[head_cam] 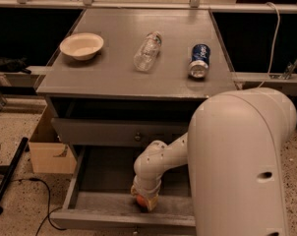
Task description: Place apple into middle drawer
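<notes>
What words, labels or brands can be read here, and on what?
None can be read.
The can on the cabinet top: white marks on blue, too blurred to read.
The bottle: no legible label.
The gripper, down in the open drawer at the apple: no text.

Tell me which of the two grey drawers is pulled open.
The lower one, the middle drawer: it is pulled out, with the pincer and apple inside. The drawer above is shut.
</notes>
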`<action>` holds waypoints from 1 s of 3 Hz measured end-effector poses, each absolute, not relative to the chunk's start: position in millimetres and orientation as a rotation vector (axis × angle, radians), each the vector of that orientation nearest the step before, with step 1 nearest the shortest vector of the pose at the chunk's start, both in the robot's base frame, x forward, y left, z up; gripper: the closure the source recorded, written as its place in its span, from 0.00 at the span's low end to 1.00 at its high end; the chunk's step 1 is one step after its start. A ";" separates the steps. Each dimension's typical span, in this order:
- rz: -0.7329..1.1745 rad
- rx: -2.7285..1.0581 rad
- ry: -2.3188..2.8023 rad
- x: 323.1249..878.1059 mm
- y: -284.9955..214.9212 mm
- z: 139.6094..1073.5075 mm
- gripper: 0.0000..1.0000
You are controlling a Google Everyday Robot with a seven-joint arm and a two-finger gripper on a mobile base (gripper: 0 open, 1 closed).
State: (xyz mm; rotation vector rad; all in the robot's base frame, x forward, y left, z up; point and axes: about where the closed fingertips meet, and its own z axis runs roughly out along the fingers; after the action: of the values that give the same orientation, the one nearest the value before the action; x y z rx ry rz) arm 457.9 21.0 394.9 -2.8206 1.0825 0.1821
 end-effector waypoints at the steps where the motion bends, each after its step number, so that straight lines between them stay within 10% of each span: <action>1: 0.213 -2.865 1.023 462.2 37.6 377.3 1.00; 3: 0.213 -2.865 1.023 462.2 37.6 377.3 0.81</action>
State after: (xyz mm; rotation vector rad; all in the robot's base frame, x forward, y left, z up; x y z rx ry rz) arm 462.2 37.6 377.3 -2.8653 1.0235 0.2130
